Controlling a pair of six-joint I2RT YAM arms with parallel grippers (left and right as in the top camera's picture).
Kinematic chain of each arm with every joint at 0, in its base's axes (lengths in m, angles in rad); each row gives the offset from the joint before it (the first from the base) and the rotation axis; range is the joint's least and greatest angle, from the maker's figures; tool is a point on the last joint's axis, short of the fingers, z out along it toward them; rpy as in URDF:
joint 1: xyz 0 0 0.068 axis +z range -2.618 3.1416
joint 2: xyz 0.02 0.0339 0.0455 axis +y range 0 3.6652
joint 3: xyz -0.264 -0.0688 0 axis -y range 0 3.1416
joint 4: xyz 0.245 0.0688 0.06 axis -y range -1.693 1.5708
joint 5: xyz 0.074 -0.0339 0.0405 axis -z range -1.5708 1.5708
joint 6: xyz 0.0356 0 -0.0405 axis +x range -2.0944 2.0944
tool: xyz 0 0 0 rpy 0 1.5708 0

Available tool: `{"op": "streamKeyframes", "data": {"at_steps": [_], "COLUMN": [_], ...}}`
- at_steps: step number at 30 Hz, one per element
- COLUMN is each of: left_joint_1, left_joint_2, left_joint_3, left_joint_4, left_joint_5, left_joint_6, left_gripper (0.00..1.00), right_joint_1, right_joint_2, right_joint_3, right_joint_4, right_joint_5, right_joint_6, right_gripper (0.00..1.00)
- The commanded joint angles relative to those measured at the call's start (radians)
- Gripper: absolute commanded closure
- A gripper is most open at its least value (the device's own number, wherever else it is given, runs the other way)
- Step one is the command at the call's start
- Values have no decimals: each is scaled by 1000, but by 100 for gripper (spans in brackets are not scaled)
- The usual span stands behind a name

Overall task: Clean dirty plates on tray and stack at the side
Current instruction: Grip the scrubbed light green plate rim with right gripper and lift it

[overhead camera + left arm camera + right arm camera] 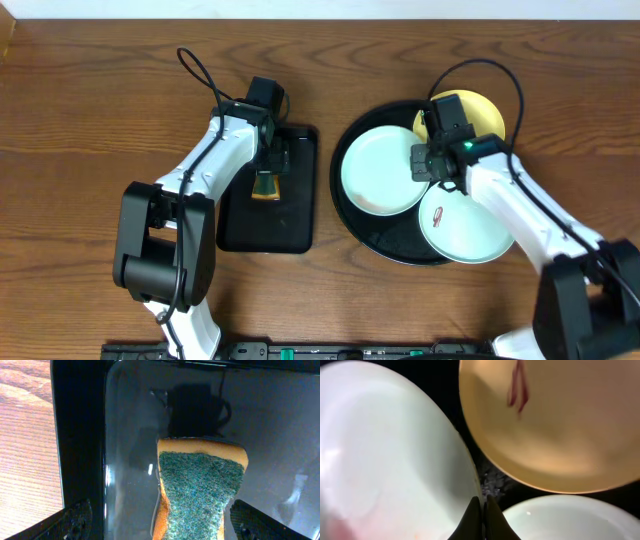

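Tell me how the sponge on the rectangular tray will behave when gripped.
The sponge looks like soft yellow foam, so it would probably squash and weigh little. Its coarse green top should resist slipping, though it may slide on the glossy rectangular tray if pushed.

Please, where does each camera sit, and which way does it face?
Overhead: above the table, facing straight down at the round tray; left arm and right arm show.
Left wrist: on the left arm, facing down at the sponge; left gripper, open, at the bottom corners.
Right wrist: on the right arm, facing down at the yellow plate; right gripper, shut, bottom centre.
Shared: overhead also shows sponge and yellow plate.
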Motion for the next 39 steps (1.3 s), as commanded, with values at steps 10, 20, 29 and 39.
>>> {"op": "streamKeyframes", "data": {"at_steps": [10,20,29,39], "left_joint_1": [3,3,3,3], "left_joint_2": [-19,-19,-19,-19], "left_joint_3": [9,9,9,9], "left_joint_4": [-3,-3,-3,-3], "left_joint_5": [3,3,3,3], "left_joint_6": [-5,-5,-5,-5], "left_gripper": [11,11,11,10], "right_joint_1": [54,328,507,576], "right_joint_2": [-209,-270,-270,-270], "right_joint_3": [21,21,21,20], "right_joint_4": [-11,36,159,175], "right_joint_5": [294,768,1244,1323], "right_joint_6": [-101,-230,-261,-243], "right_gripper": [99,99,99,99]}}
